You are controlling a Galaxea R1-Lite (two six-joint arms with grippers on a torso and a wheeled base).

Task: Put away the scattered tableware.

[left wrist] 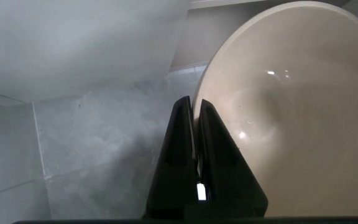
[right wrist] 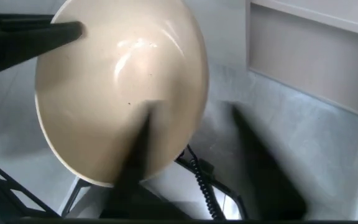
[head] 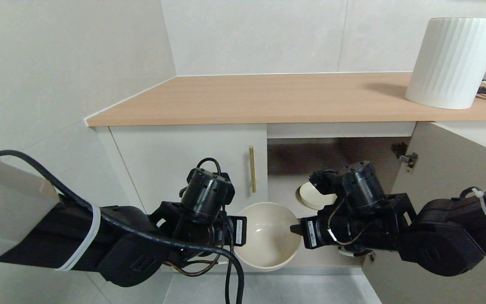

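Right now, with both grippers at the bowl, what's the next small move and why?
Probably close the right gripper on the bowl rim. Its fingers stand open astride the rim, while the left gripper is clamped on the opposite edge, and the open cabinet lies on the right arm's side.

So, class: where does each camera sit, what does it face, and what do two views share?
Head view: on the robot's head, facing forward and down at the open cabinet; left arm and right arm show, the bowl between them.
Left wrist view: on the left wrist, looking along the left end effector, shut on the bowl's rim.
Right wrist view: on the right wrist, looking past the open right end effector into the bowl.
Shared: all three show the bowl; the right wrist view also catches the left end effector.
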